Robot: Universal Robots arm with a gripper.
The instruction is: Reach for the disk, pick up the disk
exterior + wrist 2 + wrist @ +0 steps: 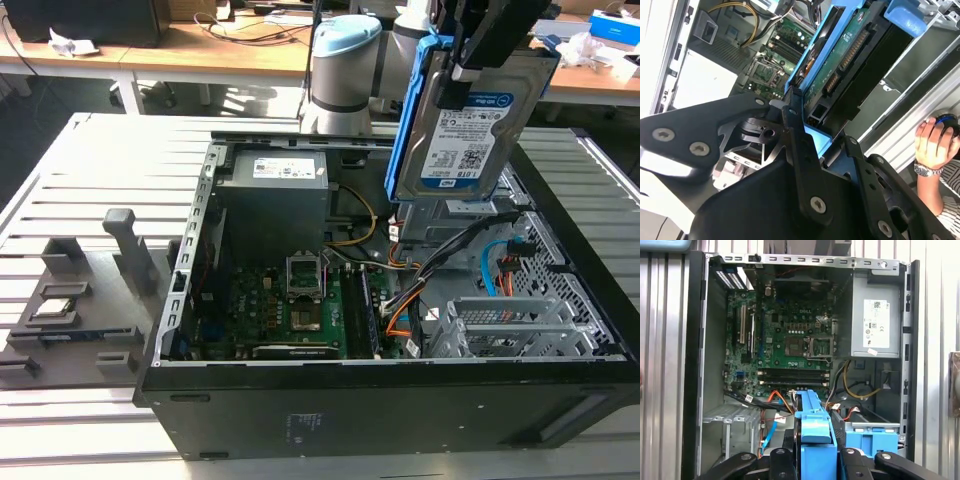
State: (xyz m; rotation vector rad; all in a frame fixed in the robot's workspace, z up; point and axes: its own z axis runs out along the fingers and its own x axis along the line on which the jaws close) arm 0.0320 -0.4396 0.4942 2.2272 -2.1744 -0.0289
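We judge the pick-up all but done: our gripper (461, 82) is clamped on the disk (462, 140), which hangs upright just above the open case (400, 405), so any further move calls for a firm, steady hold.

A table (90, 160) of pale metal slats spans the foreground, with a grey moulded fixture (75, 300) resting on it at the exterior view's left. Behind stand wooden desks (200, 50) (strewn with cables (240, 25) and crumpled paper (72, 43)) over a dark floor (40, 100). The light is bright but uneven.
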